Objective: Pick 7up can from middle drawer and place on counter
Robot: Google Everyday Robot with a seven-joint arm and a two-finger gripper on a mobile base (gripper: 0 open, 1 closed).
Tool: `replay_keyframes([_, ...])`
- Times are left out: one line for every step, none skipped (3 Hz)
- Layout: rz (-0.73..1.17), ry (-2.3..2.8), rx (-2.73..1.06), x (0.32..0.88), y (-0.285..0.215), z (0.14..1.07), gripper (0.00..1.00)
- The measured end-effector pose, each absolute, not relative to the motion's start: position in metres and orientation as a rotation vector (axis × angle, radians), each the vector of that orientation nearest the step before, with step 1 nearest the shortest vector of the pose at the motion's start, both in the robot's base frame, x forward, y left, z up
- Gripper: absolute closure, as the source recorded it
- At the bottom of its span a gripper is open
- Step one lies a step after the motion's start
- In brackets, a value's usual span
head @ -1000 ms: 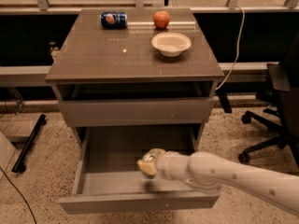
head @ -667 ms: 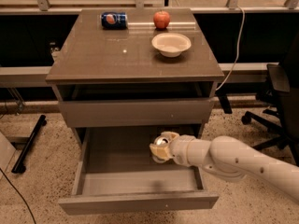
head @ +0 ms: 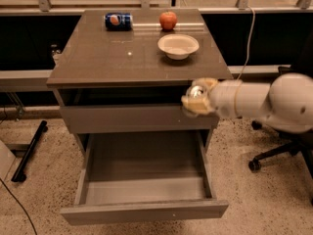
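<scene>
My gripper (head: 198,98) is at the right front corner of the counter (head: 98,58), just below its edge, in front of the upper drawer front. It is shut on the 7up can (head: 197,91), whose shiny silver lid shows between the pale fingers (head: 195,106). The can's body is mostly hidden by the fingers. The middle drawer (head: 144,209) is pulled wide open below, and its floor shows nothing inside. My white arm (head: 254,102) reaches in from the right.
On the counter lie a blue can with a red-white logo (head: 118,20) on its side, a red apple (head: 168,20) and a white bowl (head: 178,45). An office chair base (head: 274,155) stands at the right. A black stand leg (head: 28,153) lies on the floor at left.
The gripper has risen with the can out of the open drawer and moved right, up to the counter's front right corner. The drawer stays open.
</scene>
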State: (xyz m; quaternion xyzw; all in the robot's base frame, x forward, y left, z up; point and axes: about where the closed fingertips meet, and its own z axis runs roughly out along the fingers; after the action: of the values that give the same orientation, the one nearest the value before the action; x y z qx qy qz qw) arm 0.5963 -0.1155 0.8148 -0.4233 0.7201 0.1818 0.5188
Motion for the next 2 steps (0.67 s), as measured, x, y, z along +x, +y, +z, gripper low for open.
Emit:
replay_keyframes([0.332, 1.657, -1.151, 0.606, -0.119, 0.922, 1.00])
replay_keyframes([0.329, 1.605, -1.203, 0.605, -0.119, 0.966, 1.00])
